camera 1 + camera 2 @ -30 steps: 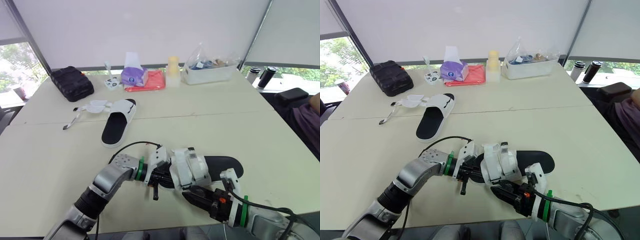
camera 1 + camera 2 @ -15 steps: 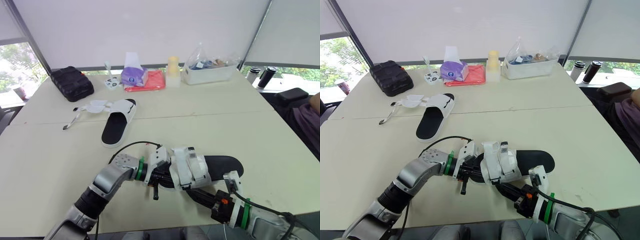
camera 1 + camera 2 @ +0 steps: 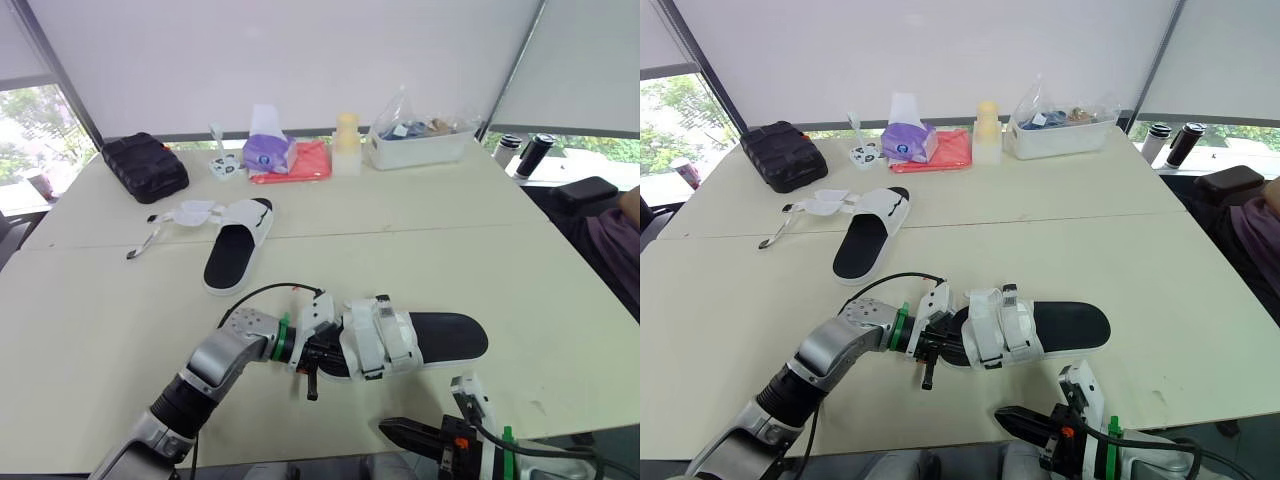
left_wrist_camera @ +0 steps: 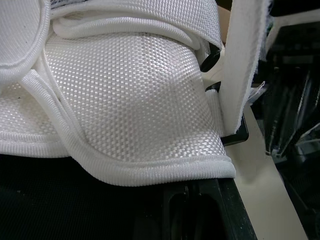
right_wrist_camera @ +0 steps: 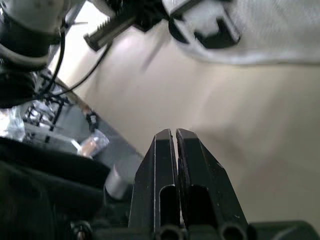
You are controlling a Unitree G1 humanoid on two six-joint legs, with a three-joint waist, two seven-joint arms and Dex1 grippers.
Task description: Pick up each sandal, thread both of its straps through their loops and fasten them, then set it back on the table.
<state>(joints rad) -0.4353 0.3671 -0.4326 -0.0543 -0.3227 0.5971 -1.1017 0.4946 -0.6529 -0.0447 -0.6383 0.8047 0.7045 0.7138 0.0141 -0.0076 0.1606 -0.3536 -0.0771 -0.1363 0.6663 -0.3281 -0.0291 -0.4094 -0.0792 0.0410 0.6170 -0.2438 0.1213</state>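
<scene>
The near sandal [image 3: 415,338], black-soled with white woven straps [image 4: 135,105], lies on the table [image 3: 520,270] in front of me. My left gripper [image 3: 320,358] is shut on its toe end, one black finger [image 3: 312,384] hanging below the sole. In the left wrist view a strap end [image 4: 242,65] stands up through a black loop [image 4: 235,134]. My right gripper [image 3: 392,430] is shut and empty at the table's front edge, apart from the sandal. The second sandal [image 3: 235,250] lies farther back left, its straps [image 3: 190,212] spread open.
Along the back stand a black pouch [image 3: 145,165], a purple tissue pack [image 3: 266,150], a red cloth [image 3: 302,160], a pale bottle [image 3: 346,142] and a clear bin [image 3: 420,140]. Two dark flasks [image 3: 535,152] and a person's arm [image 3: 612,240] are at the right.
My right gripper has let go of the near sandal's straps and pulled back down to the table's front edge. The sandal has stayed flat; the left arm has stayed put.
</scene>
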